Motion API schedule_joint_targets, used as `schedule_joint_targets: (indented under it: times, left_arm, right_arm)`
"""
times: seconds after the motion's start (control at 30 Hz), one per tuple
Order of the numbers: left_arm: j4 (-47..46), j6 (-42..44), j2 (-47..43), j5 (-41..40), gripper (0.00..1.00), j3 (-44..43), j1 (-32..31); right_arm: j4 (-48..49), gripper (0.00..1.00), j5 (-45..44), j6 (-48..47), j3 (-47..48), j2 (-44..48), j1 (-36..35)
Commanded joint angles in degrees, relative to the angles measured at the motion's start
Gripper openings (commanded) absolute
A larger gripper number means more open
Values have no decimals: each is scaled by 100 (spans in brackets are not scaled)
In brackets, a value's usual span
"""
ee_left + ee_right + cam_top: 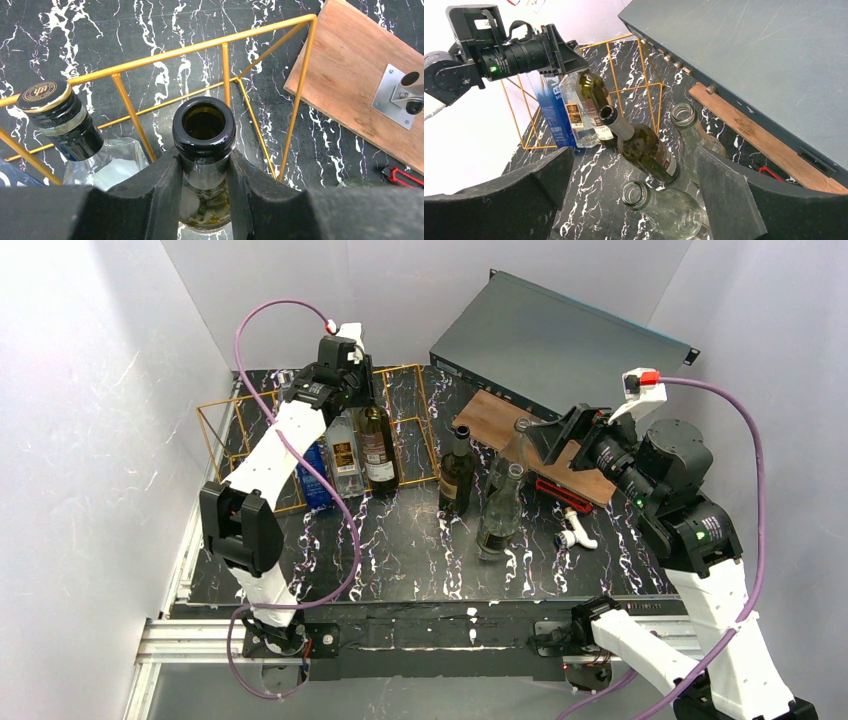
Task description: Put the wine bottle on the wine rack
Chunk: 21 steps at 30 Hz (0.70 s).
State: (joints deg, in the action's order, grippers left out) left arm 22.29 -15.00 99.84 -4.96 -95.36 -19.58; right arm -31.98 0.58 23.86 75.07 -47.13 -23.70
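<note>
- While the left hand (204,161) is clamped on its neck, the one open-mouthed wine bottle (204,142) stands upright in the right half of the single wine rack (200,47)
- just beside it: one capped clear bottle (65,120); one blue box (315,475)
- apart on the tabletop (400,560): one second dark bottle (457,475); two uncapped clear bottles (500,512)
- right hand (634,156) spread wide above these three, holding nothing
</note>
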Motion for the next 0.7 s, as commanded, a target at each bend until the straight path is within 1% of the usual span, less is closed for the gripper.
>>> schedule_joint_targets:
  times: [0.0,0.27,0.47,0.67]
  left_arm:
    - [379,127,140,-195,0,-187,21]
    - [427,170,435,-222,0,-330,43]
    - [460,13,564,-356,15,-395,65]
    - [445,-77,586,-332,21,-394,120]
  right_arm:
    - [228,100,-26,3,-71,109,12]
    - [203,100,-25,-13,-71,112,10]
    - [199,100,-25,-30,-55,112,11]
    - [182,100,-203,-64,-71,109,7]
